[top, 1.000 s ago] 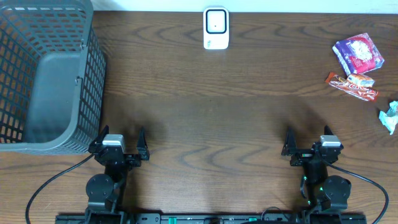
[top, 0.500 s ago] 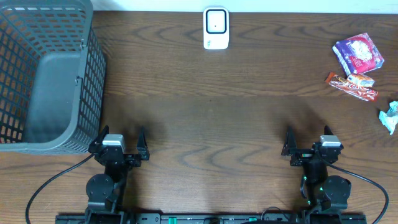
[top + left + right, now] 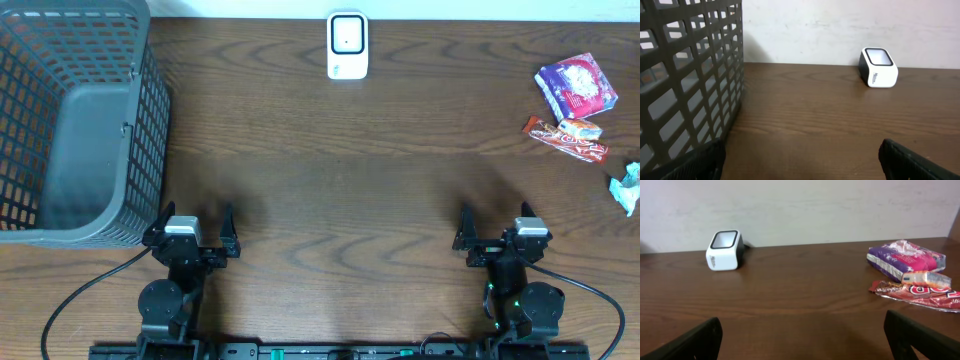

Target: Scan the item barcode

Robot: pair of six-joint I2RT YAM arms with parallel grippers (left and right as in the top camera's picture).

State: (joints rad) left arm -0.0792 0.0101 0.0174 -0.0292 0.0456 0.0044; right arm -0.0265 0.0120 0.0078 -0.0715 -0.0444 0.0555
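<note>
The white barcode scanner (image 3: 347,45) stands at the far middle of the table, also in the left wrist view (image 3: 878,67) and the right wrist view (image 3: 724,250). At the far right lie a purple snack packet (image 3: 577,86) (image 3: 905,257), an orange-red bar wrapper (image 3: 567,138) (image 3: 920,287) and a crumpled white wrapper (image 3: 627,188). My left gripper (image 3: 192,224) (image 3: 800,165) rests open near the front left, nothing between its fingers. My right gripper (image 3: 498,232) (image 3: 802,342) rests open near the front right, well short of the packets.
A large grey mesh basket (image 3: 70,120) fills the back left corner, its wall close to the left gripper (image 3: 690,75). A pale wall backs the table's far edge.
</note>
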